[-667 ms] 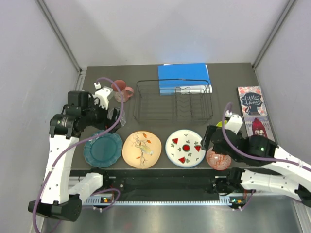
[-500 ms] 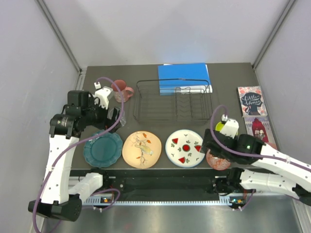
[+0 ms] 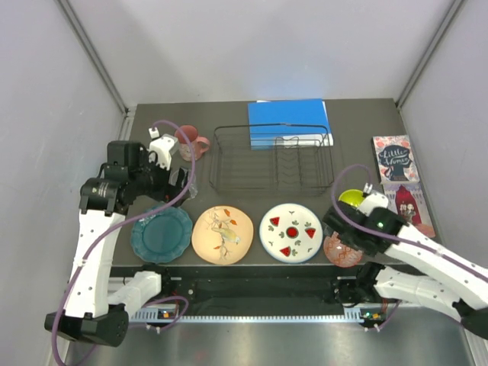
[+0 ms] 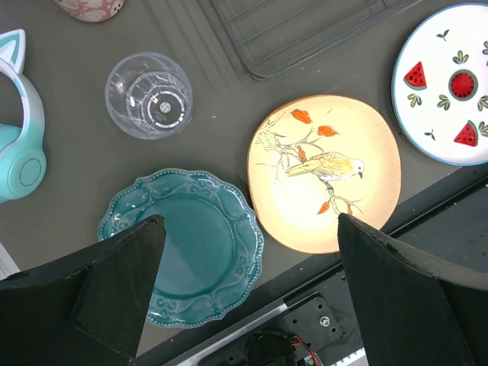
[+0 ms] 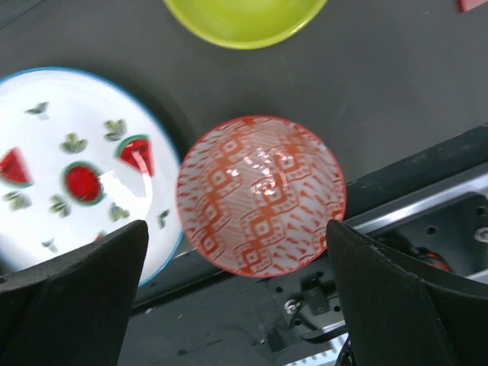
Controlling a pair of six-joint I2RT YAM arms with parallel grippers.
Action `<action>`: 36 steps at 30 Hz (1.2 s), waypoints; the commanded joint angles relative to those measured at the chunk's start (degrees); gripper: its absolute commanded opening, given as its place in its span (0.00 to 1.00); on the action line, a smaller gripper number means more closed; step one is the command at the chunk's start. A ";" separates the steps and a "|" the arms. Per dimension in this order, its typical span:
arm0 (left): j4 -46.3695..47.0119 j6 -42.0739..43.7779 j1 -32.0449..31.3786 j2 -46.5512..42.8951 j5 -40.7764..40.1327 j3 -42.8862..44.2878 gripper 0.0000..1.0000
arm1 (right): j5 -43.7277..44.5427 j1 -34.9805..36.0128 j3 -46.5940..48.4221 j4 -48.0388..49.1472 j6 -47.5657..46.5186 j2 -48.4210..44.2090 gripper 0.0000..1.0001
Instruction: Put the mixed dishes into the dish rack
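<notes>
Dark tabletop (image 3: 229, 200), grey walls around. Black wire dish rack (image 3: 259, 171) upper centre, blue book (image 3: 288, 118) at its far edge. Lower row, left to right: teal scalloped plate (image 3: 161, 234), peach bird plate (image 3: 222, 234), watermelon plate (image 3: 290, 232), red-patterned bowl (image 5: 261, 194). Yellow-green bowl (image 3: 351, 197) just above that bowl. Pink mug (image 3: 191, 142) and clear cup (image 4: 148, 94) left of rack. Left gripper (image 4: 248, 225) spread wide above teal and bird plates, holding nothing. Right gripper (image 5: 236, 229) spread wide above red-patterned bowl.

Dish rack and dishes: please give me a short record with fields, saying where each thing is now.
dish rack: back middle of table, no dish in it
front row, left to right: teal scalloped plate, peach bird plate, watermelon plate, red-patterned bowl
yellow-green bowl: behind red-patterned bowl
clear cup, pink mug: left of rack
left gripper: jaws open, holding nothing
right gripper: jaws open, above red-patterned bowl
</notes>
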 commanded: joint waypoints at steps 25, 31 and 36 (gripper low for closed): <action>10.24 2.47 0.11 -0.17 -7.24 -6.12 0.99 | -8.77 -17.04 3.32 1.86 -26.53 24.92 1.00; 10.51 3.09 0.11 0.27 -9.18 -5.33 0.99 | -9.75 -17.30 0.06 4.15 -26.27 23.70 1.00; 10.42 2.47 0.11 0.97 -8.91 -4.37 0.99 | -9.67 -17.48 -0.04 7.31 -27.41 25.71 1.00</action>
